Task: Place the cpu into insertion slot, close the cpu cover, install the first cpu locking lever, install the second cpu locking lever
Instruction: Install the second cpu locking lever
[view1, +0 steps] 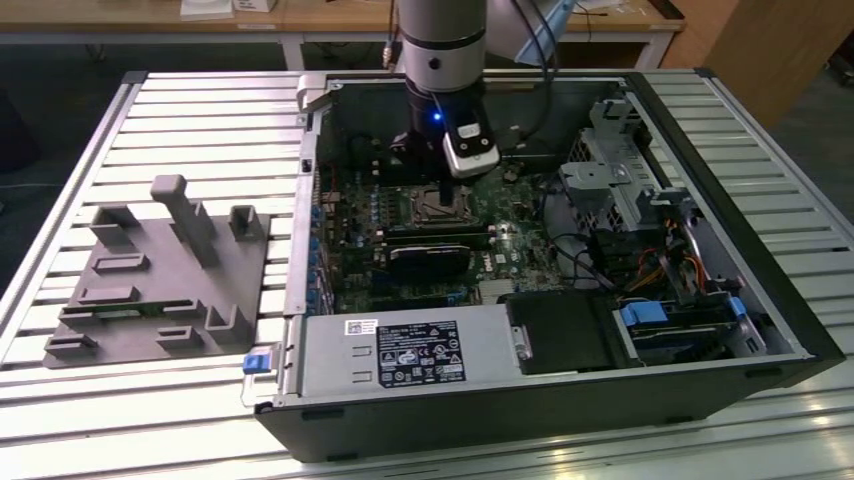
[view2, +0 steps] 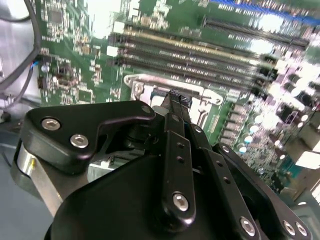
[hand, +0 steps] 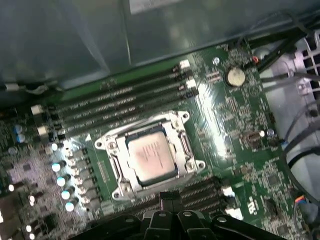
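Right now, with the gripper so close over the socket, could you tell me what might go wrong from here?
1. The cpu sits inside the cover frame; a crooked push by the gripper could shift it or harm the slot beneath.
2. The memory slots run close beside the socket, so a sideways move might clip them.
3. In the exterior view, the gripper works deep within the case, and cables lie nearby.

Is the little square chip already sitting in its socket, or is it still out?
In. In the first wrist view the chip lies flat inside the socket, with the metal frame around it.
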